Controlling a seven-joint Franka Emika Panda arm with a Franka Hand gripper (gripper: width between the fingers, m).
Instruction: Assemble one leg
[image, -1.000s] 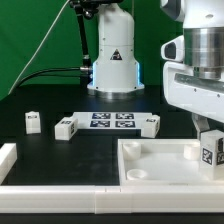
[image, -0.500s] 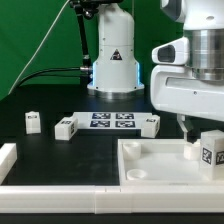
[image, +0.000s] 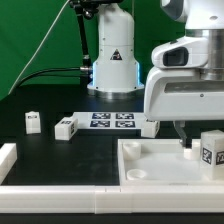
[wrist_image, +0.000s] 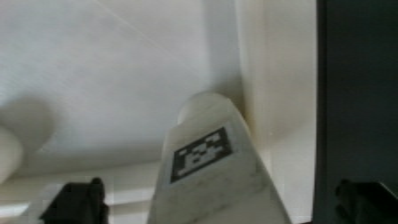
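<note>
Nearest the camera, the white tray (image: 150, 170) fills the foreground, and there is the leg (image: 211, 150), standing in the tray's corner on the exterior view's right, tag facing us. The wrist view shows it between the two dark fingertips (wrist_image: 80, 200), which stand wide apart and clear of it on both sides: jaws spread, holding nothing.

The gripper (image: 184, 135) hangs low over the leg itself, a finger on each side of it. That's the risk right here: the leg looks merely stood in the corner, not obviously seated, so any sideways brush from a finger or the bulky hand could tip it or skew it in its socket. Whether it's fully home I can't tell.

Further back on the bench (image: 40, 105), three spare legs (image: 65, 127) sit loose beside the marker board (image: 112, 121). One is partly hidden behind the hand, so a wide swing could knock it away.
</note>
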